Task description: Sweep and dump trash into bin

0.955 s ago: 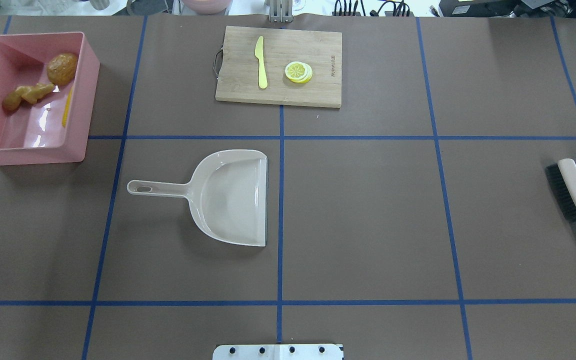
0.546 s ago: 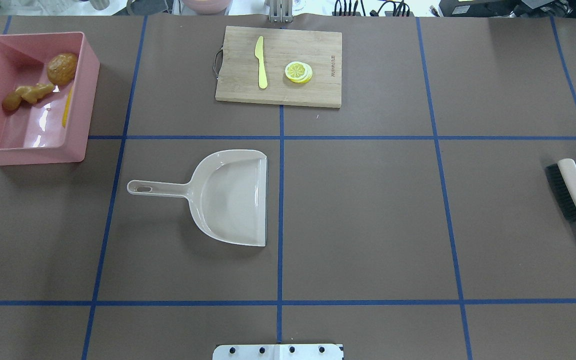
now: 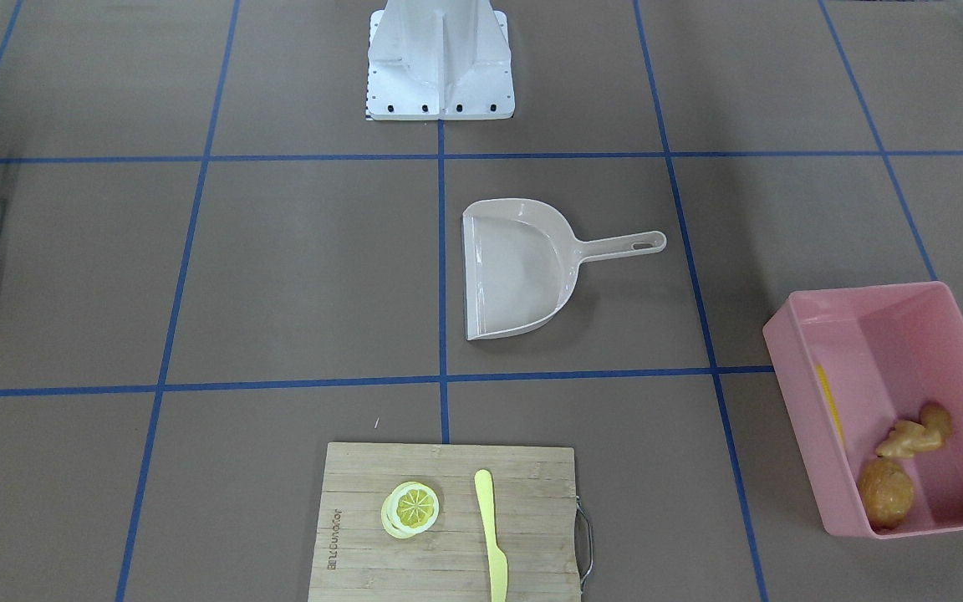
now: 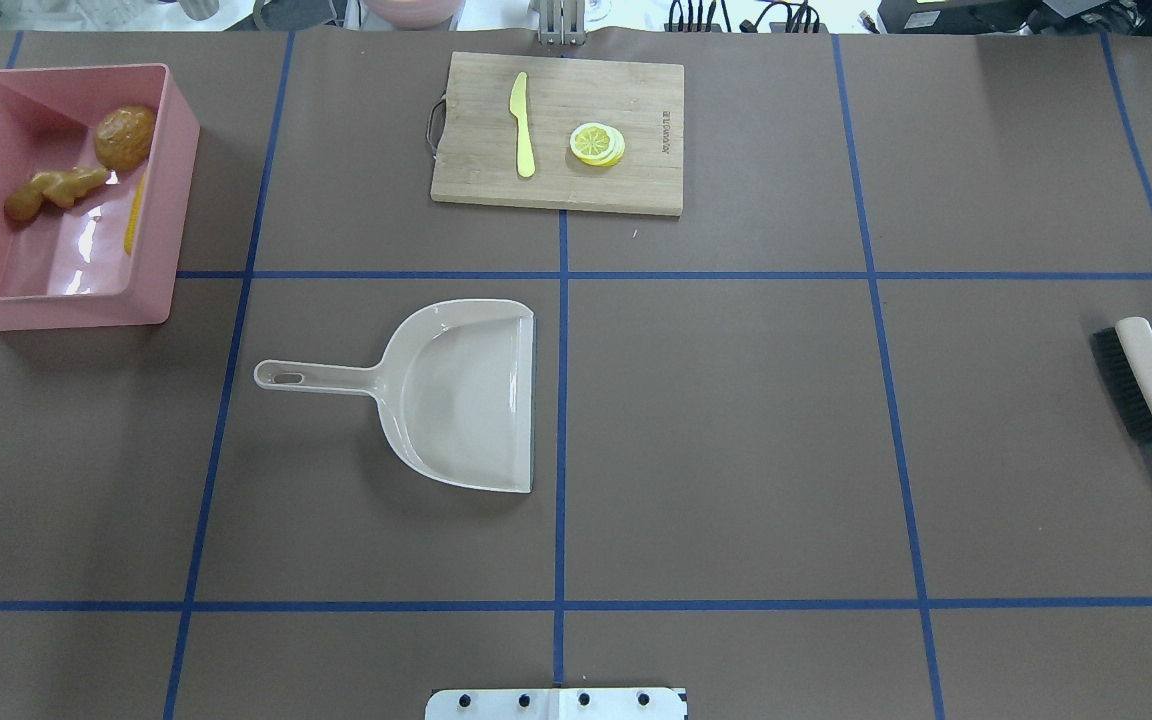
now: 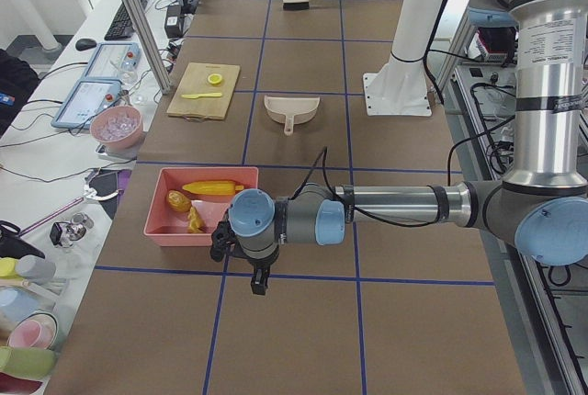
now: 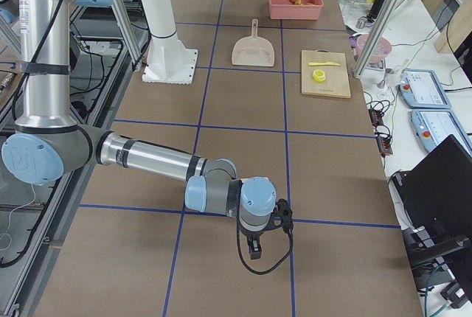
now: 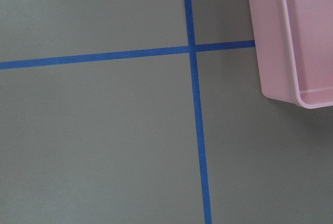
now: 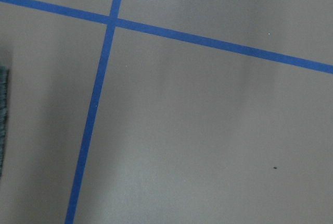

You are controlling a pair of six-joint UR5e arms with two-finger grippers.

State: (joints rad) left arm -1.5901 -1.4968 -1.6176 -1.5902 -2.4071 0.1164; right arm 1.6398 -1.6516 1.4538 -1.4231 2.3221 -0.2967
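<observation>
The pink bin [image 4: 168,200] stands at the table's far left; it also shows in the front view [image 3: 862,291] and in the left wrist view [image 7: 270,36]. In it lie the potato [image 4: 124,137], the ginger root [image 4: 54,190] and the corn cob [image 4: 135,215], the cob along one wall. My left gripper [image 5: 260,283] shows only in the exterior left view, beside the bin's near end; I cannot tell if it is open. My right gripper [image 6: 254,249] shows only in the exterior right view, over bare table; I cannot tell its state either.
An empty beige dustpan [image 4: 466,395] lies mid-table with its handle toward the bin. A brush [image 4: 1146,385] lies at the right edge. A cutting board [image 4: 626,90] with a yellow knife [image 4: 522,125] and a lemon slice [image 4: 597,144] sits at the far middle.
</observation>
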